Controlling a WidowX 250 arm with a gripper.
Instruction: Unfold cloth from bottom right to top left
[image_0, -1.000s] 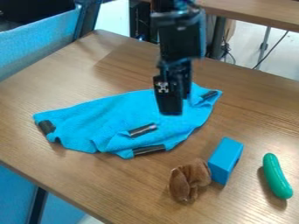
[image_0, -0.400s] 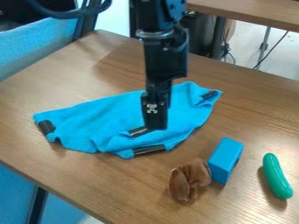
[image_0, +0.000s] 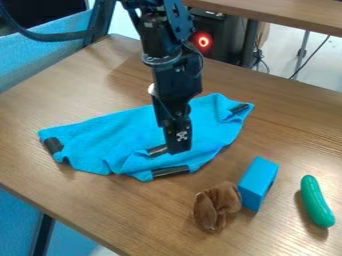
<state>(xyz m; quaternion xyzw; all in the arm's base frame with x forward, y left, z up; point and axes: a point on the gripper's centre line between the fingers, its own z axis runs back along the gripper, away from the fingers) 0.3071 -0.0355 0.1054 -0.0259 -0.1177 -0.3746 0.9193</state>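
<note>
"Cloth (image_0: 113, 135) at the left of the tabletop (image_0: 100, 210), wide and rumpled. Why that shape?"

"It looks partly folded over itself. 1 dark strip (image_0: 53, 145) sits at its left end, likely to mark a corner."

"And the middle strip (image_0: 156, 151)?"

"That 1 lies on top of the cloth, beside the claw (image_0: 179, 150). I'd say it marks the folded flap, which is why the arm is poised there. The near strip (image_0: 170, 171) runs along the near edge."

"Has the claw got hold?"

"I cannot tell whether it's open or closed, or gripping the fabric. If it has only a thin pinch, the flap could slip; lifting toward the far left should open it."

"What about the rest?"

"Brown plush thing (image_0: 215, 202), touching or just beside the blue block (image_0: 258, 182), then the green toy cucumber (image_0: 316, 201) at the right. All 3 are off the cloth, so that pull shouldn't disturb them."
</note>
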